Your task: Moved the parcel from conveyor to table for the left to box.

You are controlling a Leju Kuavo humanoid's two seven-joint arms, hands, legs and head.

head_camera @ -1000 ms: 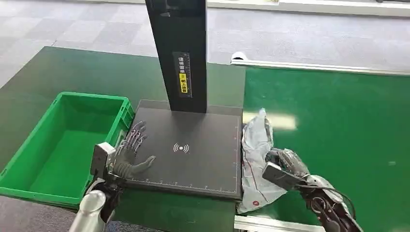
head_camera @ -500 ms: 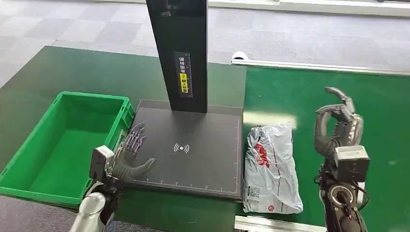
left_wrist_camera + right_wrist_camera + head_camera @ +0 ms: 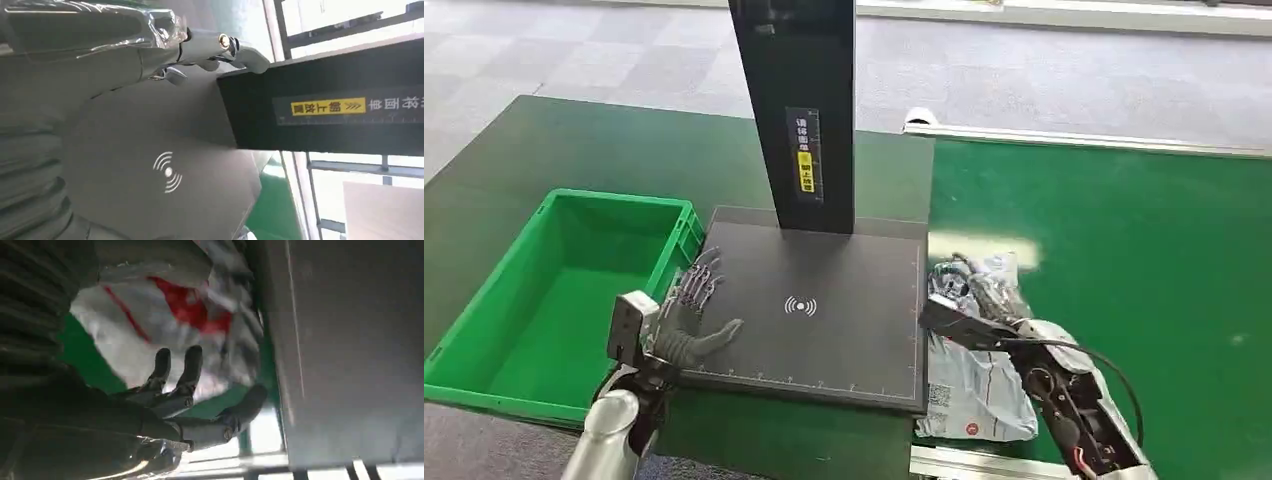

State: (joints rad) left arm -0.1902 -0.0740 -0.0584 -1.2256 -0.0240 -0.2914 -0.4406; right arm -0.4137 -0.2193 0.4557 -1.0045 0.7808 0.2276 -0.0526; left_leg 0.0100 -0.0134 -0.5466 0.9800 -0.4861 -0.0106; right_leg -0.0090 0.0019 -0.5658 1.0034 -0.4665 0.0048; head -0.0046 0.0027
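The parcel (image 3: 976, 388), a white-grey plastic mailer with red print, lies on the green conveyor belt (image 3: 1124, 250) just right of the black scanner pad (image 3: 824, 345). My right hand (image 3: 980, 290) reaches over its far end, fingers spread and lying on or just above the bag. In the right wrist view the right hand (image 3: 175, 390) has its fingers apart in front of the parcel (image 3: 165, 325), not closed around it. My left hand (image 3: 689, 315) rests flat on the pad's left edge, fingers spread and holding nothing. The left hand (image 3: 100, 50) also lies beside the pad's wireless mark (image 3: 167, 172).
An empty green crate (image 3: 614, 197) stands left of the pad, close to my left hand. A tall black post (image 3: 794, 110) with a yellow label rises from the pad's back edge. A metal conveyor rail (image 3: 1084, 138) runs along the belt's far side.
Half a second ago my right hand was raised with its fingers curled in to the right of the flat parcel. It has since come down and left onto the parcel's far end. The left hand has stayed put.
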